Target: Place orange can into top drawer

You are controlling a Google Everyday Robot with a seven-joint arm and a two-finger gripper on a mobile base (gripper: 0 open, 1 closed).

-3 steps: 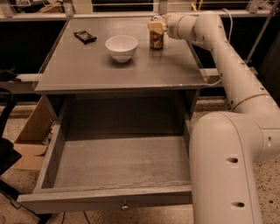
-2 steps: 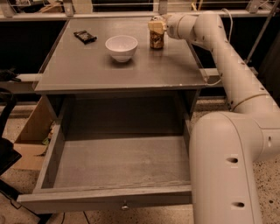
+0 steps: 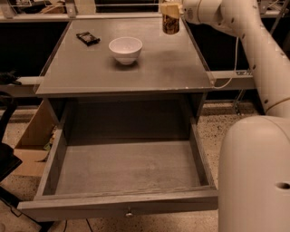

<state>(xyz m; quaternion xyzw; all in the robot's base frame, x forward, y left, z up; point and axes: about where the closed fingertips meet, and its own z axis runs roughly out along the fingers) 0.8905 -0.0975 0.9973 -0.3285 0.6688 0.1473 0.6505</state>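
While the gripper (image 3: 171, 9) clamps the top of the orange can (image 3: 171, 24) at the tabletop's (image 3: 158, 68) far right edge, the top drawer (image 3: 122, 210) stands pulled wide open, grey floor showing, can not inside. White bowl (image 3: 125, 48) upright mid-table; dark packet (image 3: 88, 38) far left.

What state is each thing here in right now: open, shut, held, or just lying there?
End effector: at the table's back right, shut on the orange can's top.
Orange can: upright, held, well above the tabletop.
Top drawer: pulled fully open, nothing inside.
White bowl: upright on the tabletop, untouched, looks empty.
Dark packet: lying flat at the back left.
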